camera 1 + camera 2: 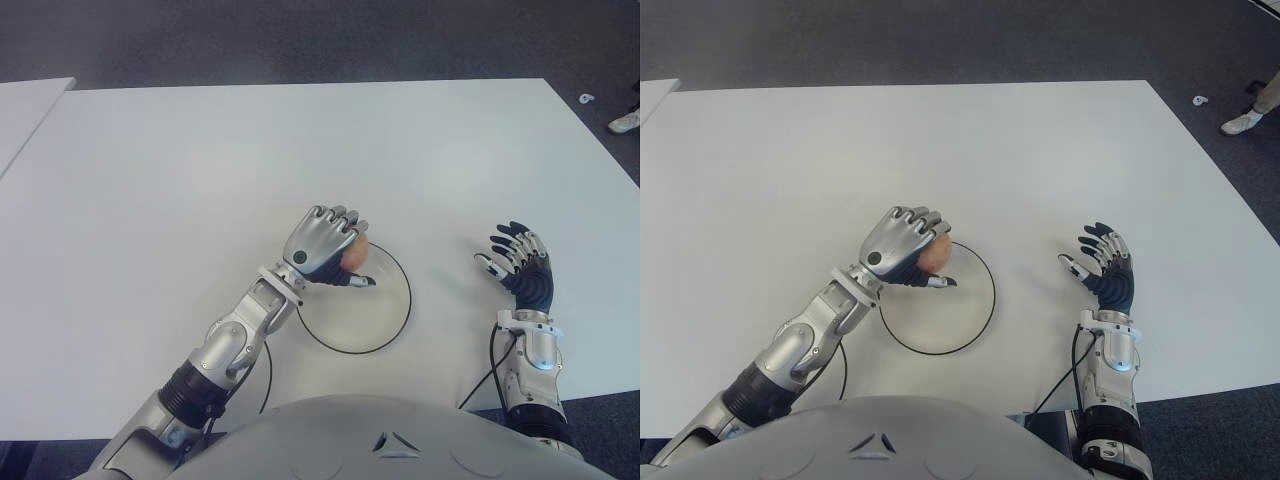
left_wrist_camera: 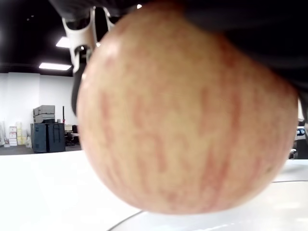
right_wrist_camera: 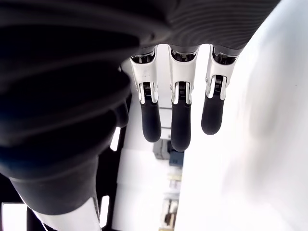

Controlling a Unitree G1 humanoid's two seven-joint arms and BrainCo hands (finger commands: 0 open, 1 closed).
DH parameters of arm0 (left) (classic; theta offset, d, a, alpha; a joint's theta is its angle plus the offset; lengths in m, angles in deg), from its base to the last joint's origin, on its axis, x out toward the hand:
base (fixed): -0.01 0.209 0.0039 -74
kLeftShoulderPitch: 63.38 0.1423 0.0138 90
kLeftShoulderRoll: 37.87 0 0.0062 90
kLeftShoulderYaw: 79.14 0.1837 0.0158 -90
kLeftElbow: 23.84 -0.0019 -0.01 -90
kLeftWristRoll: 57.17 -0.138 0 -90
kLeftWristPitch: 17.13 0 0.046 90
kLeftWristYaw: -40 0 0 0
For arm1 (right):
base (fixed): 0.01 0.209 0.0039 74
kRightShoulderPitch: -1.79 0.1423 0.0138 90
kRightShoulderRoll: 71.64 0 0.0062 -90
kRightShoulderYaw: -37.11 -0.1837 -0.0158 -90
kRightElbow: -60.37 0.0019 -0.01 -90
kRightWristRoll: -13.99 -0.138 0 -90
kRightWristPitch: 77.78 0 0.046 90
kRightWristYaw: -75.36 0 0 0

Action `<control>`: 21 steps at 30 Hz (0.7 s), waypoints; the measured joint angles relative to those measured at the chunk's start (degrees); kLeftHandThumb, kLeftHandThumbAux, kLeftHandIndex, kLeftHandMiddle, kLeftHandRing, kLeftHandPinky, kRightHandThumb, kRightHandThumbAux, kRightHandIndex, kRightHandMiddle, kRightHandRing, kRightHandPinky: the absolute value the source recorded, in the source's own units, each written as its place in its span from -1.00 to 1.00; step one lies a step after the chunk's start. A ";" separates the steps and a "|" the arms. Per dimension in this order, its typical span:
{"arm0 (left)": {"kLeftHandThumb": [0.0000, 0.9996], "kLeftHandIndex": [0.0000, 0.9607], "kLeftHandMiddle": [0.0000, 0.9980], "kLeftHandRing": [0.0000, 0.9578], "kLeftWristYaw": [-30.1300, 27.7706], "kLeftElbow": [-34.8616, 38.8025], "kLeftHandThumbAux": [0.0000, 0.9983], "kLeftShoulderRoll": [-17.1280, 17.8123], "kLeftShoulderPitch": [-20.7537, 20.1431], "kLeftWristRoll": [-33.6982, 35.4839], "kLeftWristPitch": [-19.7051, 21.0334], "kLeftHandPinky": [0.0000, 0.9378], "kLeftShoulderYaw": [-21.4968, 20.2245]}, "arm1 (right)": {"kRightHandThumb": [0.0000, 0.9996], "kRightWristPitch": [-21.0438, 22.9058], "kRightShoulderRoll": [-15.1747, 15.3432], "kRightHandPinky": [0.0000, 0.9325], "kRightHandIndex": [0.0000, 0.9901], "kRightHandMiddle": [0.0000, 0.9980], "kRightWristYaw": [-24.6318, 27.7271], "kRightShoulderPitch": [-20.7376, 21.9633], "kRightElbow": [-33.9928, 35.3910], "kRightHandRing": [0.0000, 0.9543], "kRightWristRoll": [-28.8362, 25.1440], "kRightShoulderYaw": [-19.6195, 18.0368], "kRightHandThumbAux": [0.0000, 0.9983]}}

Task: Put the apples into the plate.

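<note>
Wide white rectangular table [image 1: 200, 170] fills most of the head frame; dark carpet floor [image 1: 300, 40] runs along the top, and a second white table edge [image 1: 25, 105] shows at upper left. Upper half of the table is bare, with lots of room there.

Left arm [image 1: 225, 345] comes up diagonally from lower left. Silver left hand [image 1: 322, 245] sits palm down at frame centre, over the upper-left rim of the flat white round plate with a black rim [image 1: 385, 320]. Its fingers are curled around a red-yellow streaked apple [image 1: 355, 255]; the left wrist view shows the apple just above the plate rim, apparently not touching.

Black-and-silver right hand [image 1: 518, 262] is at lower right, well clear of the plate, fingers spread and relaxed, holding nothing.
</note>
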 measured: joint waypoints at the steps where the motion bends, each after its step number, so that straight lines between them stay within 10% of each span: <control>1: 0.71 -0.16 0.05 0.70 0.29 0.00 0.33 -0.02 0.20 0.05 -0.02 0.68 0.10 | 0.06 0.05 0.00 -0.36 -0.64 -0.46 0.06 0.00 0.00 -0.39 -0.04 0.00 0.73; 21: 0.71 -0.17 0.05 0.67 1.81 0.39 0.33 -0.95 3.64 0.38 1.06 0.67 1.12 | -0.07 2.92 -0.64 -0.37 -0.71 -0.41 1.38 0.98 0.71 -0.37 -2.98 -0.27 0.71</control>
